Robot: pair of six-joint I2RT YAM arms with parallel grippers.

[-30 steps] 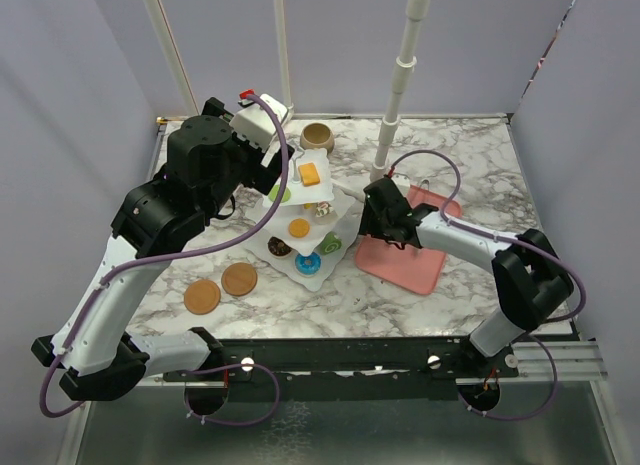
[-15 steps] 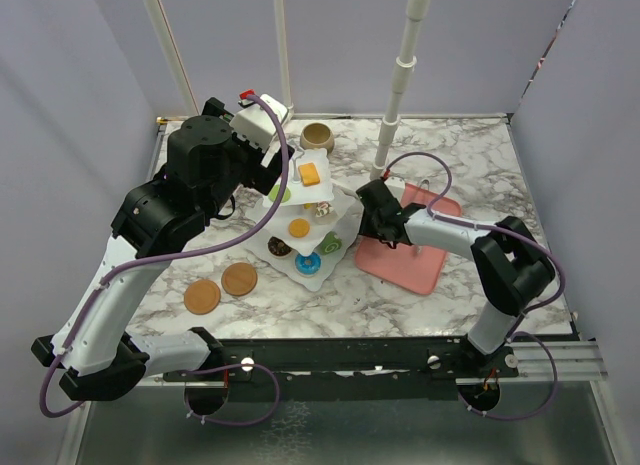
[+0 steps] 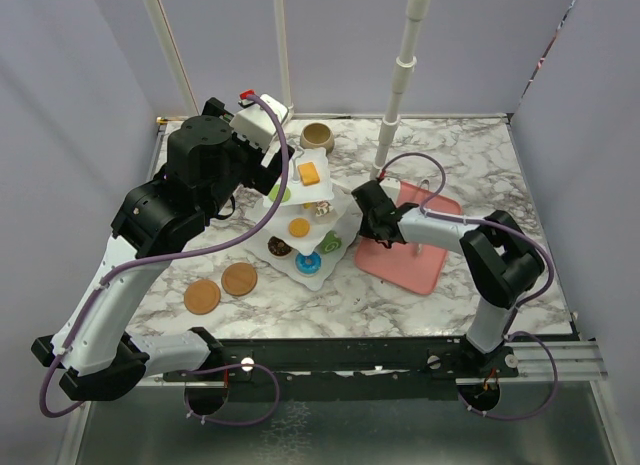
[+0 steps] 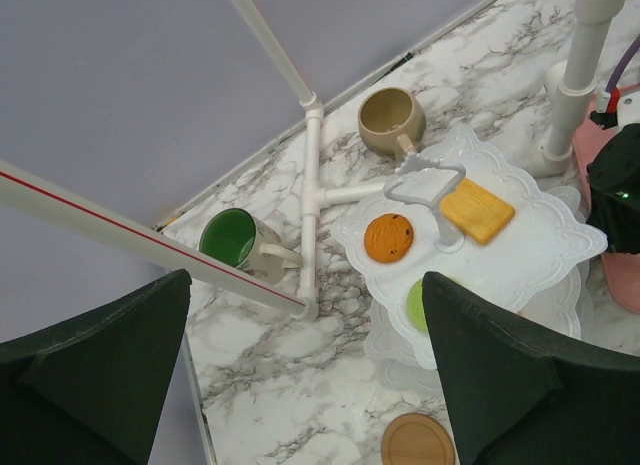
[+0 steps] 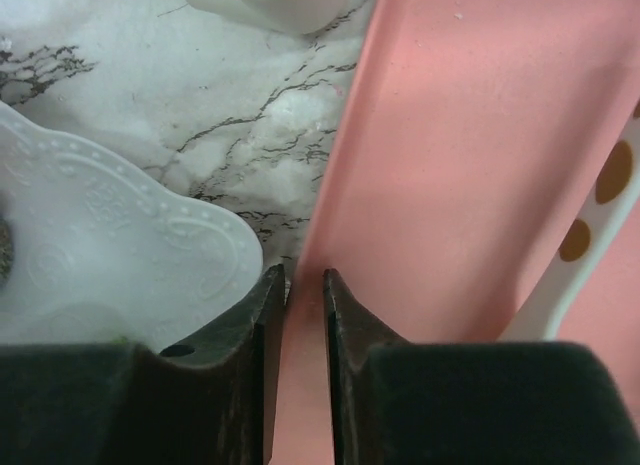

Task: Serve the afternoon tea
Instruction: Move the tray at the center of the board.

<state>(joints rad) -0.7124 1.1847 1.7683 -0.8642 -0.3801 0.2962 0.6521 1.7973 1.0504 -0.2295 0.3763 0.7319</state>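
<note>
green-lined mug (image 4: 233,240) (left wrist only), tan mug (image 3: 318,137) overhead

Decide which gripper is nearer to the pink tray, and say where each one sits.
Right. The right gripper pinches the pink tray at its left rim. The left gripper hangs open above the far-left side of the three-tier stand, well clear of the tray.

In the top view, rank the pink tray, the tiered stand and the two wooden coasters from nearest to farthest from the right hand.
1. Pink tray, edge between the right hand's fingers.
2. Tiered stand, just left.
3. Right coaster, front left.
4. Left coaster, farthest left.
</note>
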